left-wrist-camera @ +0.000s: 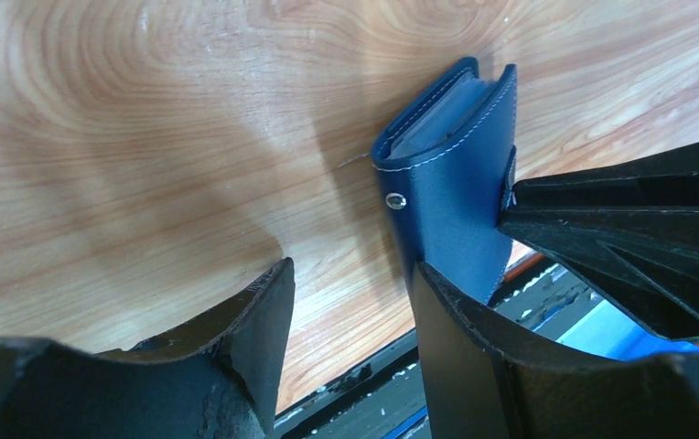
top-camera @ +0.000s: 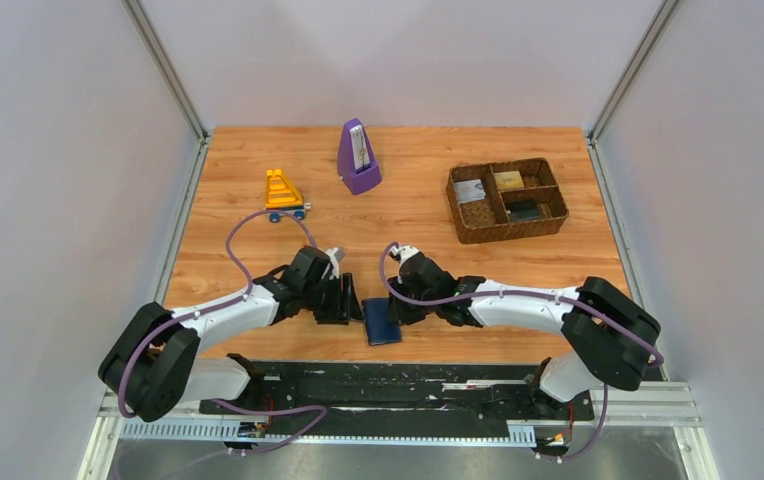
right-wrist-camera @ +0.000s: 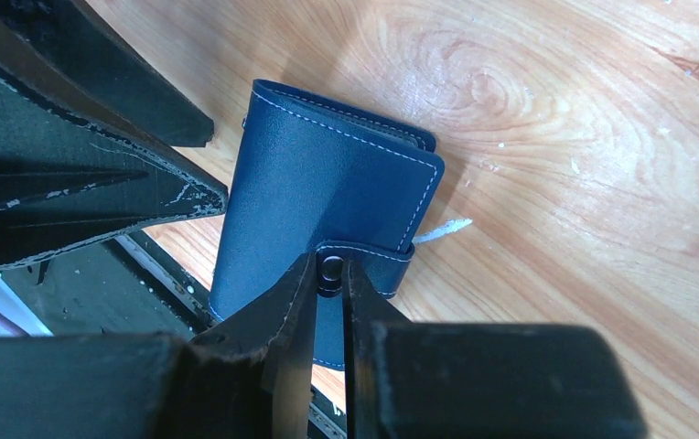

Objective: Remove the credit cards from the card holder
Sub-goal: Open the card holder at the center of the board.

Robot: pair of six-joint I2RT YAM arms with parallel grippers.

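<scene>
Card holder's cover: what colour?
The card holder is dark blue with pale stitching; clearest in right wrist view.

Grained matt leather card holder (right-wrist-camera: 327,192), smooth wood table (right-wrist-camera: 556,137).

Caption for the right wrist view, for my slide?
Right gripper pinching the snap strap of the closed dark-blue stitched leather card holder.

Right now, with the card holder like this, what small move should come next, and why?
Probably close the left pincer on the card holder to steady it. It looks folded shut, the right pincer pinches its strap, and the left pincer stands open beside it, gripping nothing.
</scene>
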